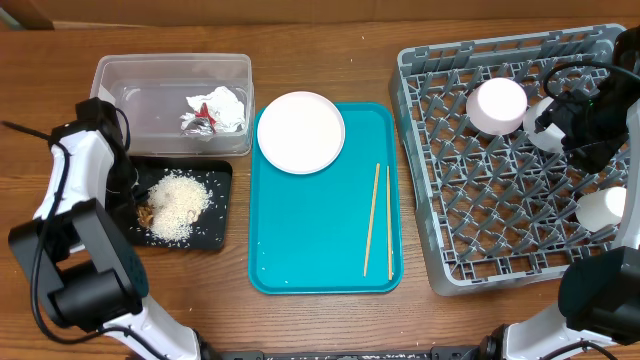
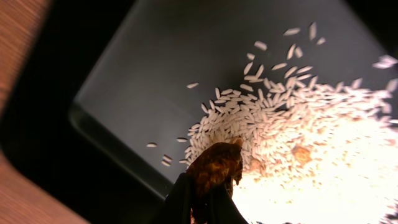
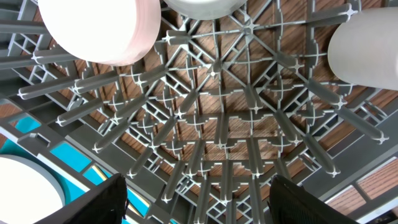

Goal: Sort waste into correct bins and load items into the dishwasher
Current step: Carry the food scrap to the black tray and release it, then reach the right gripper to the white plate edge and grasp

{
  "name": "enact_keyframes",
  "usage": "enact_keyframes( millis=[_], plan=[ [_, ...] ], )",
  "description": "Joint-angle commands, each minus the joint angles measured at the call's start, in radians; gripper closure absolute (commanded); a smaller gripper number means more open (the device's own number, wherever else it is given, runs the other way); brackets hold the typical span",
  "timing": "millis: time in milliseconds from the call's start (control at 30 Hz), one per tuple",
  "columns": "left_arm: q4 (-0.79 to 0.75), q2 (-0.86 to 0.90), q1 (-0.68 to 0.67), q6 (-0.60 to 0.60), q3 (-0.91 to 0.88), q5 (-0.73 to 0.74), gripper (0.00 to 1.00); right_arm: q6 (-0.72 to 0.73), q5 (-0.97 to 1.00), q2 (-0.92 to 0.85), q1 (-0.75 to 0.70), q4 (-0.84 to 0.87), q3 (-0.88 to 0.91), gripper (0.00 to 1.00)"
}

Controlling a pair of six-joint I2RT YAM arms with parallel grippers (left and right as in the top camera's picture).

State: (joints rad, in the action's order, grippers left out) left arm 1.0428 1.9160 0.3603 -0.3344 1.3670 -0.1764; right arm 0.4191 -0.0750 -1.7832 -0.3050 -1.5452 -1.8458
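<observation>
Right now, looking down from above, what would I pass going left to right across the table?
Clear tub → white plate → chopsticks → grey dish rack.

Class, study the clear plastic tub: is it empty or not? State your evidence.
Not empty. The clear tub holds crumpled white tissue and a red wrapper, seen from overhead at its right side.

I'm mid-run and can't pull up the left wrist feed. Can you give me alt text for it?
The left gripper is shut on a brown food scrap over a black tray. A heap of white rice grains covers the tray's right side, with a few strays toward its middle, and the wooden table shows along the left edge.
</observation>
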Motion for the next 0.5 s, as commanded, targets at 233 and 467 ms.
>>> enact_keyframes(
  millis=[233, 467],
  plan=[
    [-0.002, 0.042, 0.002, -0.01, -0.006, 0.002, 0.7, -0.005, -0.006, 0.025, 0.005, 0.002, -0.006, 0.25],
    [0.012, 0.038, 0.002, -0.01, 0.003, 0.013, 0.62, -0.005, -0.006, 0.025, 0.005, 0.002, -0.006, 0.25]
  ],
)
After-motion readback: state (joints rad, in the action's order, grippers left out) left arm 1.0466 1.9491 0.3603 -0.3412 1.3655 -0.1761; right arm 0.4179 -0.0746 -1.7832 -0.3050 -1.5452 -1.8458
